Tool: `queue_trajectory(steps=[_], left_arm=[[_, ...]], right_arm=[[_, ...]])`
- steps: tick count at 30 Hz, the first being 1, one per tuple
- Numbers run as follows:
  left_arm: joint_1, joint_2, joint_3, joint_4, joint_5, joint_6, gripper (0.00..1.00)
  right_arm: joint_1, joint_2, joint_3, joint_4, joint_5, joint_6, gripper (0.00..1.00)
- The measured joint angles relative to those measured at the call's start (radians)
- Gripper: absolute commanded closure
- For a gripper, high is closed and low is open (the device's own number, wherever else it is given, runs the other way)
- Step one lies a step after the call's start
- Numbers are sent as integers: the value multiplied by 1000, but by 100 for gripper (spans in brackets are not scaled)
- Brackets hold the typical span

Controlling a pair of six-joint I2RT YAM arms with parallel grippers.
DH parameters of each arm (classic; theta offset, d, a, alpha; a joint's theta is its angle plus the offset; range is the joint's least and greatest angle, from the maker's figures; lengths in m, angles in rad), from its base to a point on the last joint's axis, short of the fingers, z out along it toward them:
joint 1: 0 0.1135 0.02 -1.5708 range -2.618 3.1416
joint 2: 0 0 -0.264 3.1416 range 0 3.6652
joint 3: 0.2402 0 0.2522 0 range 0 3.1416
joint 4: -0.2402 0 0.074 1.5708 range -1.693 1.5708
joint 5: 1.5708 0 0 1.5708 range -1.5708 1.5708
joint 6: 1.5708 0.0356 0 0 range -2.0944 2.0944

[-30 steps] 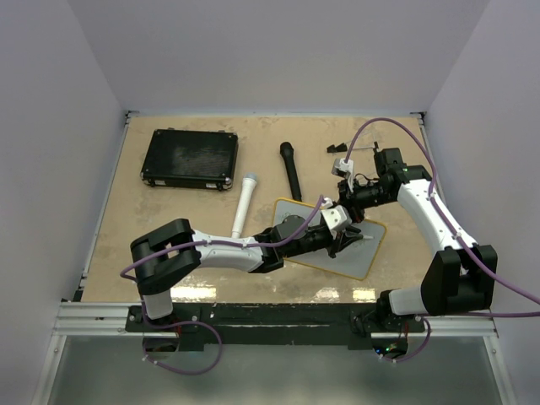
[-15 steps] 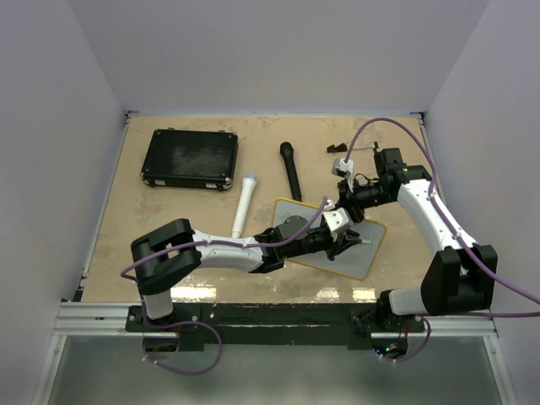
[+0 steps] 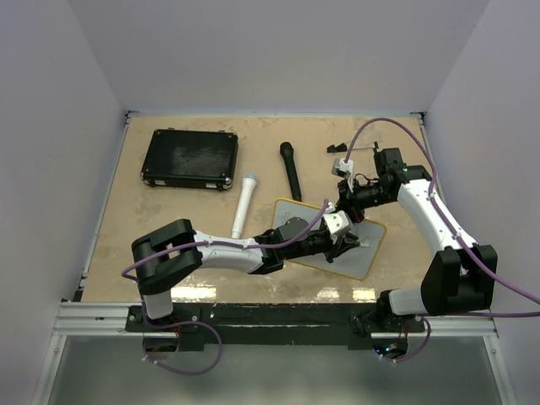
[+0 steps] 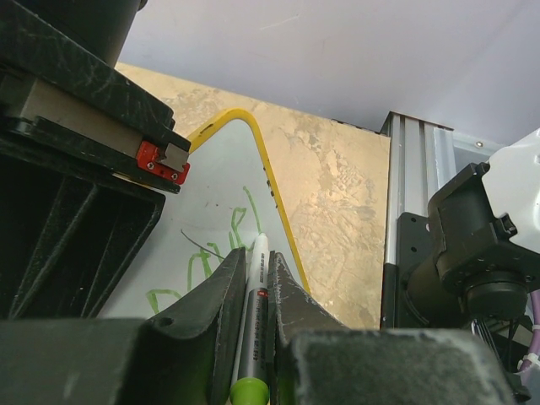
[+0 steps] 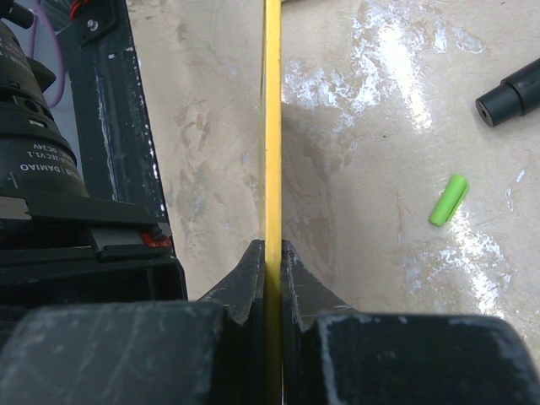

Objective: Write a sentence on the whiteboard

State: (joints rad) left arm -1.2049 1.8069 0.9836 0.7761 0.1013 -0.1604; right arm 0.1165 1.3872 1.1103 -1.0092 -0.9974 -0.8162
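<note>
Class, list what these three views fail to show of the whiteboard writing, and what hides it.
Left wrist: the sentence shows only a few green strokes; the left gripper covers the rest.
Top: the left arm covers much of the whiteboard; writing too small.
Right wrist: the board is edge-on, surface unseen.

Off-task items we see:
Black case [image 3: 189,159] well apart from left gripper [image 3: 351,245], white mic [image 3: 244,205] and black mic [image 3: 291,170] nearer; green cap [image 5: 448,199] right of right gripper [image 5: 272,253].
</note>
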Motion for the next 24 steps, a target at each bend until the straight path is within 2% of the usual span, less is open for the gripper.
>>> queue_trajectory(steps=[24], left_arm=[[-3, 14, 63, -1, -27, 14, 100]], right_arm=[[0, 0, 0, 0, -1, -5, 100]])
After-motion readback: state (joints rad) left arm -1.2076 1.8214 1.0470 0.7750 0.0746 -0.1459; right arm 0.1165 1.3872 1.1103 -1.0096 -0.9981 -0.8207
